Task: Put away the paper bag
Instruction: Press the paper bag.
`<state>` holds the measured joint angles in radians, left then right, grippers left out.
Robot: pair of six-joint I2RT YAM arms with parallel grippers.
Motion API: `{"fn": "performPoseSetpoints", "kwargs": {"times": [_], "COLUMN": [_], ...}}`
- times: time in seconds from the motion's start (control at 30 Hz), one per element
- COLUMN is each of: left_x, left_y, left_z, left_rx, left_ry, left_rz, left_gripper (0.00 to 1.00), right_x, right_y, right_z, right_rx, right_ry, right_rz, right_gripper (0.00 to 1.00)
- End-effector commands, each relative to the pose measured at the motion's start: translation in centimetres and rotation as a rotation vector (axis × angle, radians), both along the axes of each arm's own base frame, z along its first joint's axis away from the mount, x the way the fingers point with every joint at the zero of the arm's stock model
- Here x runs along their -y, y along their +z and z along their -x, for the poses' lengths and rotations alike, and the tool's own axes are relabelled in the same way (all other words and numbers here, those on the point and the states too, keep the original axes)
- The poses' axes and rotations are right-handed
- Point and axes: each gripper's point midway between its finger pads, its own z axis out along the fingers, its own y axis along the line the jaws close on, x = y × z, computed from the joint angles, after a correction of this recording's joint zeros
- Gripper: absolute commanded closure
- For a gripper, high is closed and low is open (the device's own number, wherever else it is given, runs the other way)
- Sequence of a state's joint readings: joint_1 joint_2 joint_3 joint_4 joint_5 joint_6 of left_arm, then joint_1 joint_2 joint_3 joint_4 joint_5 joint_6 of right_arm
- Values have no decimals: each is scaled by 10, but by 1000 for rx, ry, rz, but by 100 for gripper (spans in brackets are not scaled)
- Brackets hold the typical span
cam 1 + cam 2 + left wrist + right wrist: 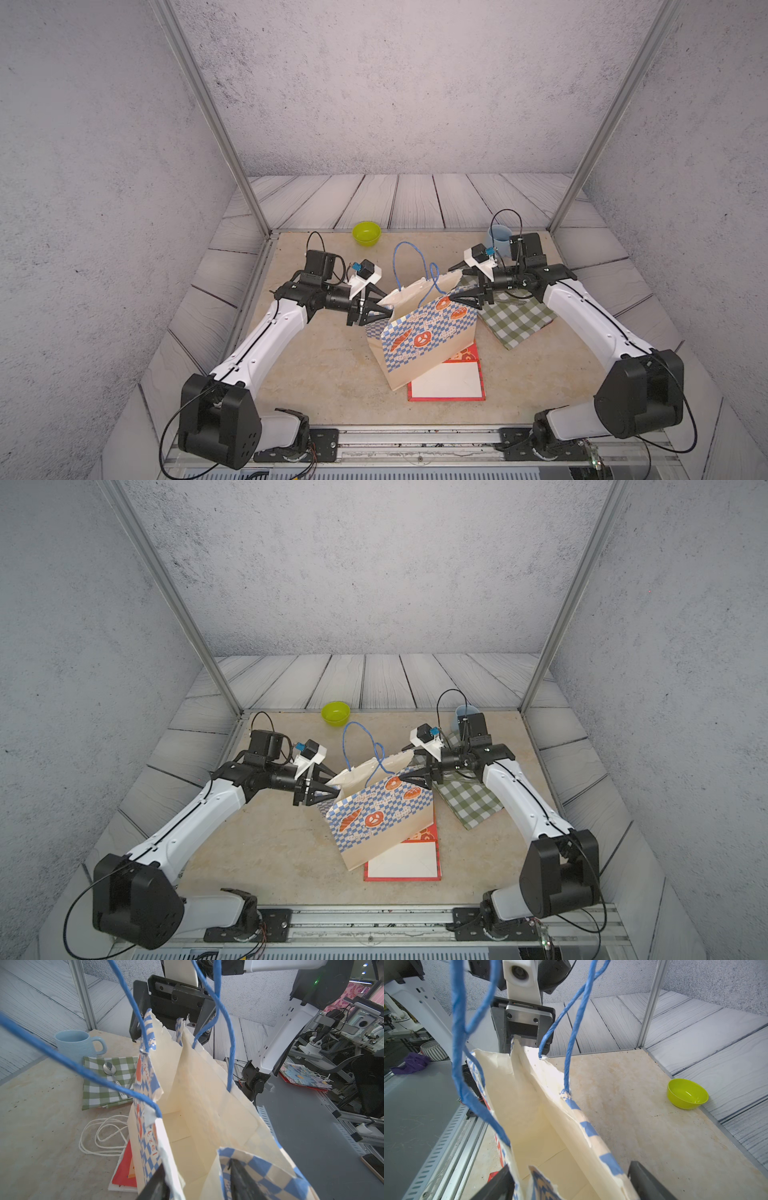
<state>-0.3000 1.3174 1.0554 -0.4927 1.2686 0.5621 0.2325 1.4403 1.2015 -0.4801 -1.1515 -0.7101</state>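
Left wrist — paper bag (pixel 197 1095); half open

I work in a robotics lab, inside a staged booth. Bare aluminium posts (pixel 210 112) hold printed concrete and wood-plank panels (pixel 415 199), a mounting rail (pixel 415 440) edges the table, and beyond stand benches (pixel 332 1028) crowded with cables and other rigs.

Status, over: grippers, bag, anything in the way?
Both straddle bag ends, grip unclear: left gripper, right gripper. The paper bag upright, mouth open. Under it, partly: red flat bag; checked cloth alongside.
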Motion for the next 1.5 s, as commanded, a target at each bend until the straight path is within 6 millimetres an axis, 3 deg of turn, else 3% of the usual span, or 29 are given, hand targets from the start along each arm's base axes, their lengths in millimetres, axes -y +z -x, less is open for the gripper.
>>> {"fn": "performPoseSetpoints", "kwargs": {"times": [0.0,0.2,0.53,0.87,1.03,1.2,1.33,1.47], "left_x": [3,5,4,-6,-19,-51,-69,-78], "left_y": [6,11,9,22,41,81,100,112], "left_z": [3,0,-2,-21,-45,-56,-44,-16], "left_rx": [7,-2,10,122,144,289,352,339], "left_ry": [-27,-29,-20,91,223,435,566,639], "left_rz": [10,12,-15,-101,-44,25,22,74], "left_gripper": [52,52,51,22,14,7,5,2], "right_x": [-3,-4,-4,-3,-2,-3,-4,-4], "right_y": [-1,-9,-8,-2,-3,2,14,29], "right_z": [-3,5,5,6,8,10,7,12], "right_rx": [8,3,38,53,46,52,50,51], "right_ry": [11,56,69,61,65,67,40,19], "right_rz": [12,51,75,87,87,76,53,11], "right_gripper": [20,37,53,70,79,86,92,94]}}
